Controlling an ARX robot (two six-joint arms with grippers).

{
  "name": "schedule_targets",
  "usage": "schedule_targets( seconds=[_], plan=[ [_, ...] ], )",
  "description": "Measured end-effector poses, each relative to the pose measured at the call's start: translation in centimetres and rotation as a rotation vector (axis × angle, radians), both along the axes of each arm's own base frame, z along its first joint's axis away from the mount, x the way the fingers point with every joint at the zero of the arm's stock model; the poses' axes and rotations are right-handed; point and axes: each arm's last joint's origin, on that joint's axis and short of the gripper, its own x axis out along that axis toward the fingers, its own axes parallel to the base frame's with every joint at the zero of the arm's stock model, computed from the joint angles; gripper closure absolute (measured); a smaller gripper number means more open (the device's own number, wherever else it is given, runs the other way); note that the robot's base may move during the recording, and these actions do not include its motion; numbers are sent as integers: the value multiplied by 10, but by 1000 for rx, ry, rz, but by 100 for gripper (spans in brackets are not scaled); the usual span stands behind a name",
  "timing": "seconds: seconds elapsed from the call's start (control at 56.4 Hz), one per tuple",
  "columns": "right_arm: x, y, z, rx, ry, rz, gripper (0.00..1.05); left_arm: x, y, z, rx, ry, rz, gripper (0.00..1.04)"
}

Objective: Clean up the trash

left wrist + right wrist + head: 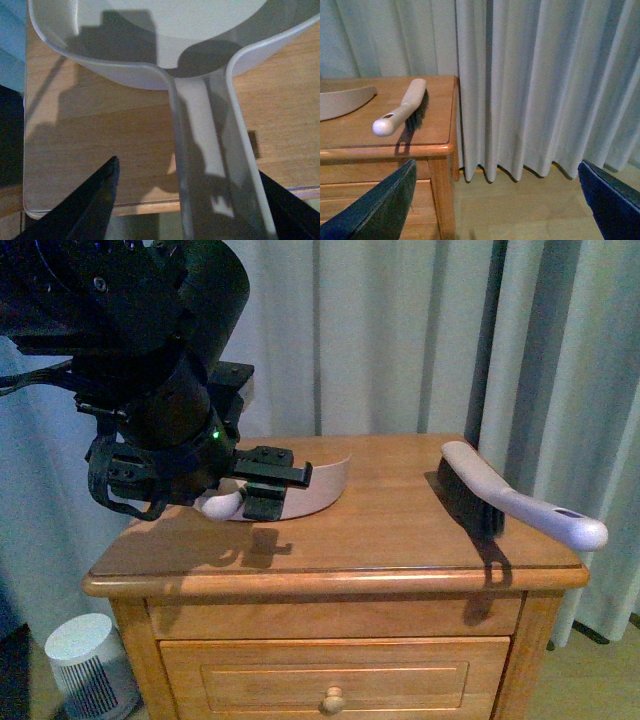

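Here, my left gripper (187,167) hovered, fingers spread wide astride the handle (207,150) of the beige-pink plastic dustpan (115,67) — closing on it was the next move, I judged; my right gripper (497,167) hung splayed, empty.

Front cam: faces nightstand (400,530), near. L wrist cam: close over dustpan (205,150) handle. R wrist cam: beside nightstand; shares brush (402,111) w/ front.

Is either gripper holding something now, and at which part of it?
Nothing is held. The left gripper stands open around the dustpan handle, not closed on it; the right gripper is open and empty.
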Motion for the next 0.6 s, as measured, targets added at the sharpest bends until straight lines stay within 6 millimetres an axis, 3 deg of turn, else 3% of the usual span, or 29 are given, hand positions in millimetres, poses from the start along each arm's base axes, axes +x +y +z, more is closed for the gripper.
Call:
schedule_targets(
  seconds=[0.23, 0.603],
  plan=[
    [0, 0, 0, 0, 0, 0, 7, 1, 1, 0, 3, -4, -6, 75],
    [0, 0, 0, 0, 0, 0, 7, 4, 3, 5, 5, -45, -20, 77]
  ],
)
